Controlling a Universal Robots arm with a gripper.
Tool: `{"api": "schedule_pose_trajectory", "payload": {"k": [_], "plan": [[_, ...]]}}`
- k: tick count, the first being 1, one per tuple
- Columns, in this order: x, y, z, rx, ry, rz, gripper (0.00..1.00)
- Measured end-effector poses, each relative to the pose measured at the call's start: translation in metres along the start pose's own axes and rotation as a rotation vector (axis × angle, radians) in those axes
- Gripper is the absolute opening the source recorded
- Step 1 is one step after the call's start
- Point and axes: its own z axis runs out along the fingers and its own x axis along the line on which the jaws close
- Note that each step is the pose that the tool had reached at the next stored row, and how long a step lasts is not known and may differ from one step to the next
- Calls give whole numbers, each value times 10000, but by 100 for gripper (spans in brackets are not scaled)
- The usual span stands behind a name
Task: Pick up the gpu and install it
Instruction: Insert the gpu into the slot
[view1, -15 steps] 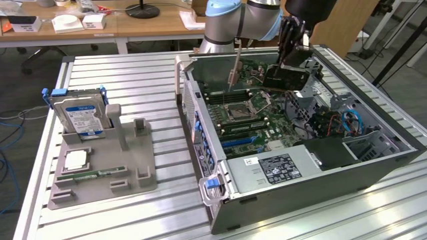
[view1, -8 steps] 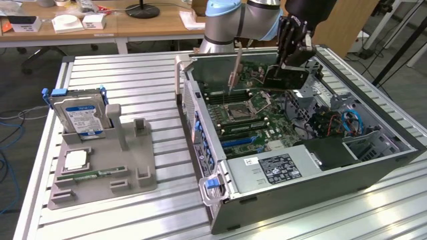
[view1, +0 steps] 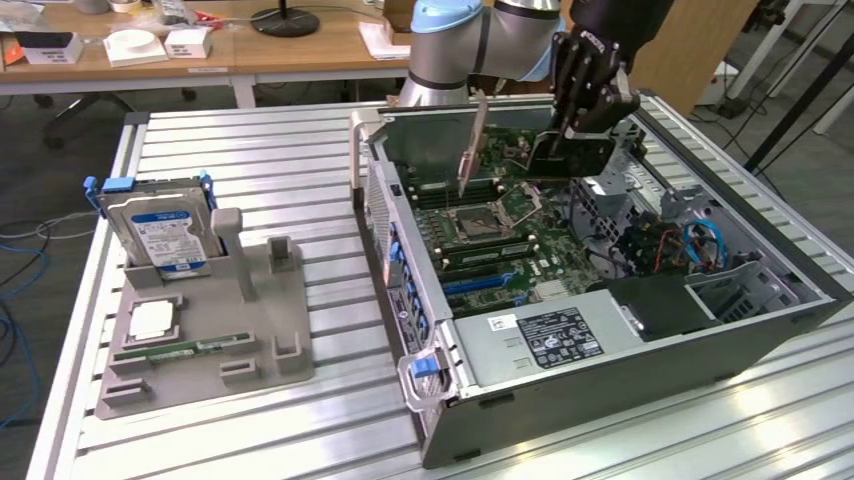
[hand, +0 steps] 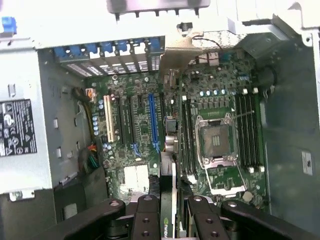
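The gpu (view1: 554, 158) hangs upright over the open computer case (view1: 400, 250), its silver bracket (view1: 471, 150) toward the case's back wall. My gripper (view1: 587, 135) is shut on the card's upper edge, well above the motherboard (view1: 494, 240). In the wrist view the gpu (hand: 169, 200) shows edge-on between my fingers (hand: 147, 215), with my gripper (hand: 172, 220) closed on it. Below it lie the expansion slots, a blue one (hand: 152, 120) and a white one (hand: 107, 117), both bare. The card lines up a little to the CPU-socket (hand: 217, 140) side of the blue slot.
A grey parts holder (view1: 267, 370) at the exterior view's left carries an upright hard drive (view1: 160, 230), a CPU (view1: 151, 320) and a green RAM stick (view1: 180, 350). The power supply (view1: 561, 335) and cables (view1: 701, 245) crowd the case's near end. Desks stand behind the table.
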Motion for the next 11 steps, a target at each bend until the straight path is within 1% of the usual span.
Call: {"api": "schedule_pose_trajectory", "payload": {"k": [7,11], "plan": [[0,0,0,-8,35,-797,26],[0,0,0,-8,38,-830,26]]}}
